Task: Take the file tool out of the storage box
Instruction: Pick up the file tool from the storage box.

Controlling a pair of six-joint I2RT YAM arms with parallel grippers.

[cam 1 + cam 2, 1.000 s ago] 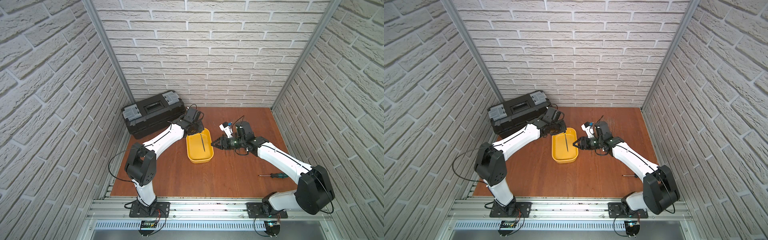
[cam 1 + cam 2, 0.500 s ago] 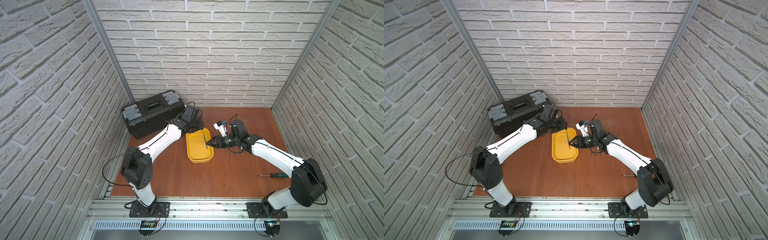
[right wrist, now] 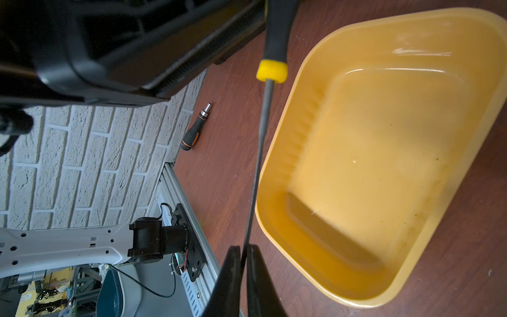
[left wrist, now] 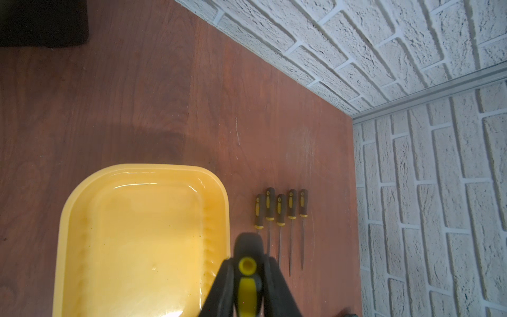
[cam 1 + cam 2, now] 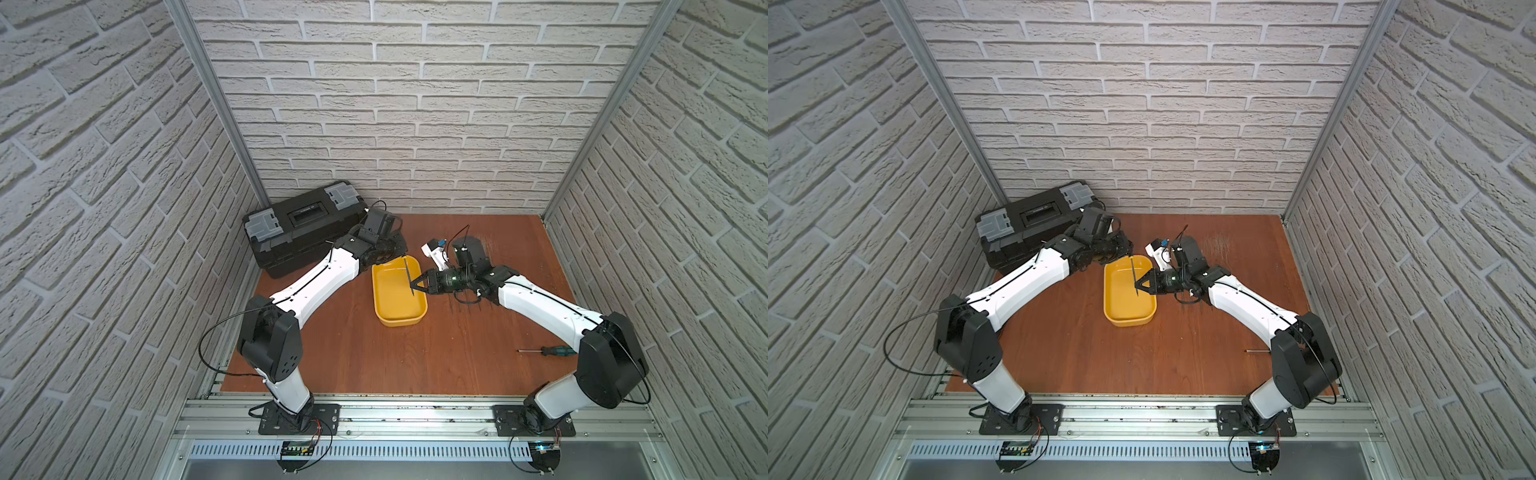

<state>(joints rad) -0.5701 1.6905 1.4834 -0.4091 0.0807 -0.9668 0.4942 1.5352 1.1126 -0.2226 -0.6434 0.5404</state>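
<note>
The file tool [image 5: 407, 274] has a thin dark blade and a black and yellow handle. It hangs slanted above the far part of the yellow storage box [image 5: 395, 307], and both top views show this [image 5: 1133, 276]. My left gripper [image 4: 248, 266] is shut on the file's handle [image 4: 247, 291] over the box's far rim [image 4: 214, 186]. My right gripper [image 3: 244, 251] is shut on the tip end of the blade [image 3: 260, 137], reaching in from the right side of the box [image 3: 370, 151]. Nothing lies inside the storage box.
A black toolbox [image 5: 303, 232] with grey latches stands at the back left. Several more files [image 4: 279, 211] lie in a row on the table right of the box. A teal-handled screwdriver [image 5: 548, 351] lies near the right arm's base. A black and orange bit driver [image 3: 196, 129] lies by the wall.
My right gripper moved left to the file's blade and closed on it. The left gripper stayed shut on the handle and rose slightly.
</note>
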